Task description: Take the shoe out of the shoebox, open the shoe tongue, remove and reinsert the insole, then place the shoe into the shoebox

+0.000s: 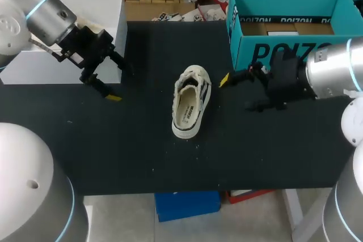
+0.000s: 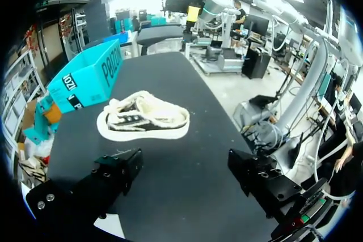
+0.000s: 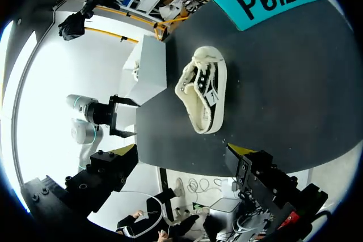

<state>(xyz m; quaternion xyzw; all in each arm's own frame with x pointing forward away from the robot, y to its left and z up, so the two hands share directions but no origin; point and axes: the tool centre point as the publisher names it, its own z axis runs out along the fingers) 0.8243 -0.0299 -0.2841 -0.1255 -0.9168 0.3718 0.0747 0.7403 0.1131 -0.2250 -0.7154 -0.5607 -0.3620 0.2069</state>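
Lying with long axis near-to-far, shoe [image 1: 191,101] is flanked by right gripper [image 1: 237,92], the nearer, and left gripper [image 1: 116,80], farther off; both spread wide, nothing held.

The left hand [image 1: 116,80] sits left of centre, its arm entering from the upper left, fingers spread wide; the right hand [image 1: 237,92], right of centre, enters from the right edge, likewise spread.

Shoe [image 1: 191,101]: cream cloth, frayed rough edges, smooth sole. Desk [image 1: 130,145]: black, matt, w/ light specks. Shoebox [image 1: 283,1]: teal cardboard, matt; brown inside.
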